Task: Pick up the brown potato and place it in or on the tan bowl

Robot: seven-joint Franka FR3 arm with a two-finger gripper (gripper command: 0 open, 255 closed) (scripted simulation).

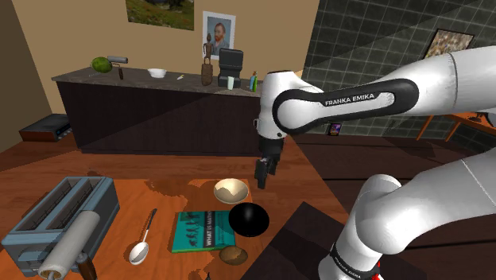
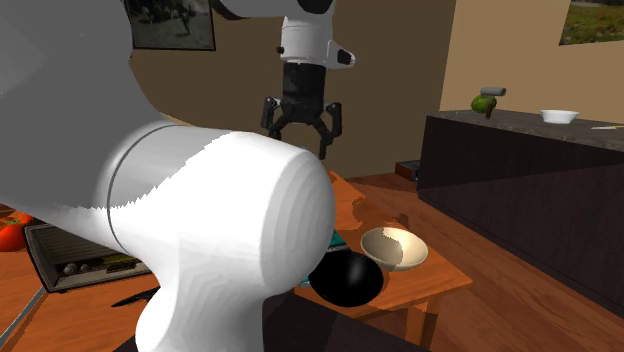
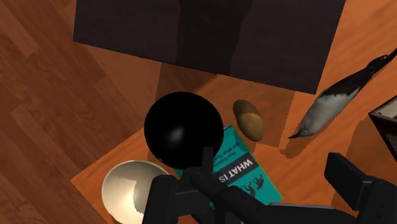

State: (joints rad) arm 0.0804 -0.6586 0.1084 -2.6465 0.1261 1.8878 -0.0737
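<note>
Wooden table [image 1: 171, 205] holds it all. In the shoulder view the teal book [image 1: 199, 231] lies left of the black ball [image 1: 249, 219]; the brown potato [image 1: 233, 254] sits untouched just in front of that ball, the tan bowl [image 1: 230, 190] empty just behind it. Nothing seems done yet: grasp, lift and placing remain. Up and right of the ball, the gripper [image 1: 264, 176] hangs with fingers apart, empty.

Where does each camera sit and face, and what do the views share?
Shoulder view: beside the stand, looking down across the wooden table; white arm and black gripper show.
Second exterior view: close by the arm, facing the dark counter; a white joint looms.
Wrist view: looks down along the gripper; black fingers show.
Shared: round tan bowl, glossy black ball.
</note>
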